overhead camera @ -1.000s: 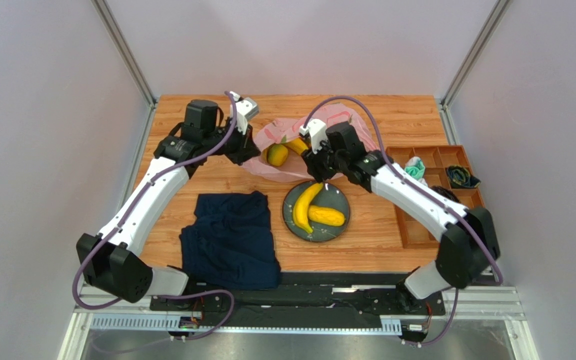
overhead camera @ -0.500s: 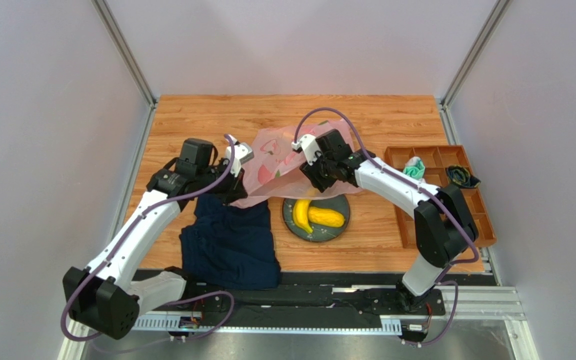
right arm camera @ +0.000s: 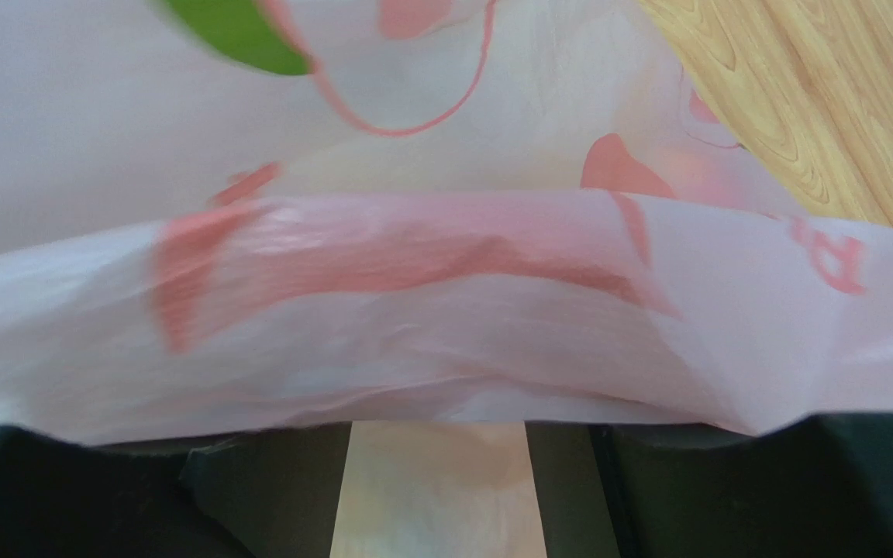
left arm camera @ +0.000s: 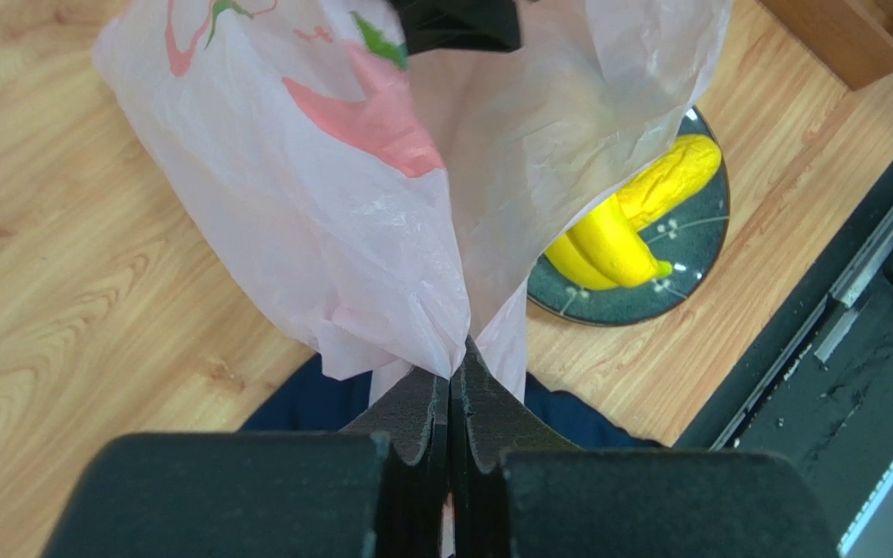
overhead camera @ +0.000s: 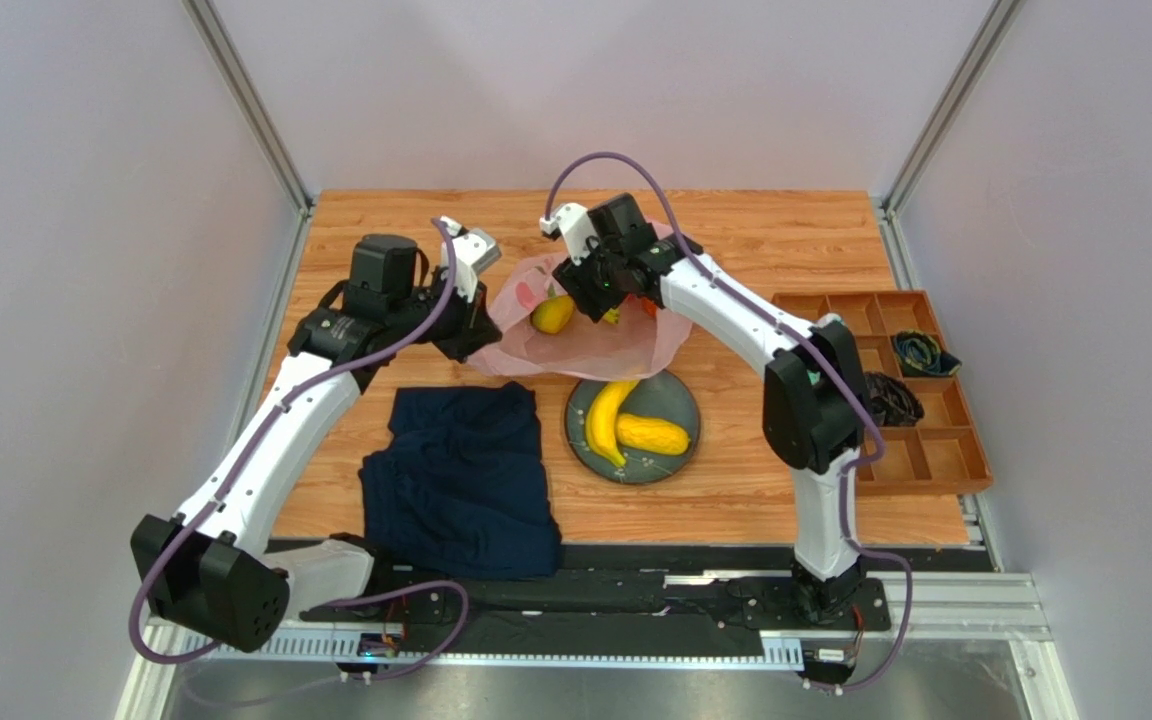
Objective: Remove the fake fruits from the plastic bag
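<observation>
Pinching crinkly translucent plastic bag [left arm camera: 335, 209]: left pincer [left arm camera: 451, 384] clamped on it.
Right pincer [right arm camera: 440, 471] veiled by film, grip untellable; glossy fake fruits [left arm camera: 620, 227] on round plate [left arm camera: 696, 265].

The pink plastic bag [overhead camera: 585, 342] is up off the wood, crumpled, mouth gaping. A yellow-orange round fruit [overhead camera: 552, 314] sits in the opening. Out already: the banana bunch [overhead camera: 608, 416] and the long yellow piece [overhead camera: 653, 434], touching, on the dark plate [overhead camera: 683, 399] just in front.

Navy folded cloth [overhead camera: 461, 477] beside a dark grey plate [overhead camera: 675, 399]; wooden compartment tray [overhead camera: 928, 450] at right, perhaps holding rolled cloths.
</observation>
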`<state>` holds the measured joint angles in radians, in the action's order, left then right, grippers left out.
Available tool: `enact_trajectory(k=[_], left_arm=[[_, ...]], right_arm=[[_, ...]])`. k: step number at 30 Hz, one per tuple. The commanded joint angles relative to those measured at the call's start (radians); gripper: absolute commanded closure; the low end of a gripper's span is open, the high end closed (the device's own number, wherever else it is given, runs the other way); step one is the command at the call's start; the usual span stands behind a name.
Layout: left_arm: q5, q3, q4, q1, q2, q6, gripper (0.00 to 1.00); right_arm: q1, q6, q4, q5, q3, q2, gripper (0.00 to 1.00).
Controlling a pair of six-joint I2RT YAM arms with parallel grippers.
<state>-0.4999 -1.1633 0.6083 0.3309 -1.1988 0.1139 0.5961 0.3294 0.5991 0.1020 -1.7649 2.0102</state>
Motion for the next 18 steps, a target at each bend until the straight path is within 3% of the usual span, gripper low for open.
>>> enact_trajectory(k=[1,14,18], left_arm=[[-0.009,-0.064,-0.013,-0.004,-0.016,0.027,1.0],[-0.045,-0.114,-0.036,-0.004,-0.1,0.003,1.0],[-0.042,-0.134,-0.033,-0.004,-0.123,0.009,1.0]], right_arm=[[-0.036,0.014,0.082,-0.09,-0.136,0.122,0.43],[-0.05,0.06,0.038,-0.121,-0.205,0.249,0.41],[-0.073,0.063,0.054,-0.056,-0.251,0.286,0.55]])
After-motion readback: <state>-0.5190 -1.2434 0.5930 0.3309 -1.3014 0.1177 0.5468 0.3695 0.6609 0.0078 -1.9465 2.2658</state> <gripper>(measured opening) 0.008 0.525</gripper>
